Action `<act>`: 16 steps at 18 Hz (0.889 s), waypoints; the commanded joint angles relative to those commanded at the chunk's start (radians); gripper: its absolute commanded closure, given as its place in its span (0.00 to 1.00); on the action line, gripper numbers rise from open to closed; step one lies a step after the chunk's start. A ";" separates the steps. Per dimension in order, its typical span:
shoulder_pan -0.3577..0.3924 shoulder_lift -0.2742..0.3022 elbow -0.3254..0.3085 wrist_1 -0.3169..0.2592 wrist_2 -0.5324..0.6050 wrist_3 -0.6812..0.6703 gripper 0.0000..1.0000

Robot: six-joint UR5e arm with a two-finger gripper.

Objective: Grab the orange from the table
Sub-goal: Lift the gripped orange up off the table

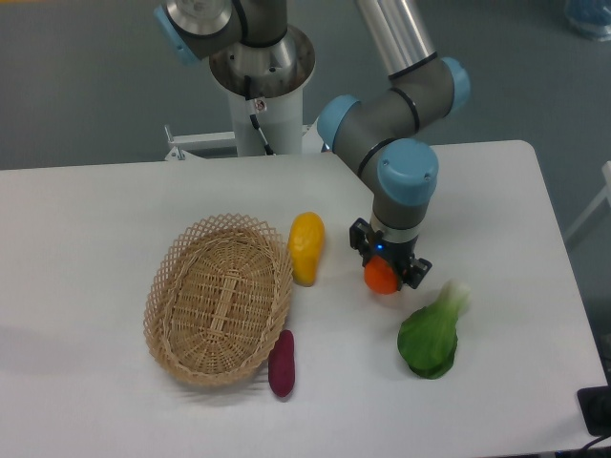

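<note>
The orange (380, 278) is a small round bright-orange fruit right of the middle of the white table (95, 219). My gripper (387, 272) points straight down over it, with its black fingers on either side of the fruit. The upper part of the orange is hidden by the gripper. The fingers look closed against the orange, and I cannot tell whether it rests on the table or is just above it.
A yellow-orange mango-like fruit (306, 247) lies left of the gripper. A wicker basket (219, 298) stands further left, with a purple sweet potato (282, 363) at its front right edge. A green leafy vegetable (431, 334) lies close to the front right of the orange.
</note>
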 joint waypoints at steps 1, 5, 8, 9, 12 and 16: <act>0.002 0.000 0.034 -0.052 0.000 -0.002 0.37; 0.009 -0.005 0.094 -0.100 0.000 -0.002 0.43; 0.020 -0.003 0.104 -0.100 0.002 0.000 0.43; 0.025 -0.002 0.111 -0.100 0.002 0.000 0.44; 0.037 -0.009 0.150 -0.100 0.002 -0.012 0.45; 0.048 -0.014 0.173 -0.100 0.002 -0.011 0.54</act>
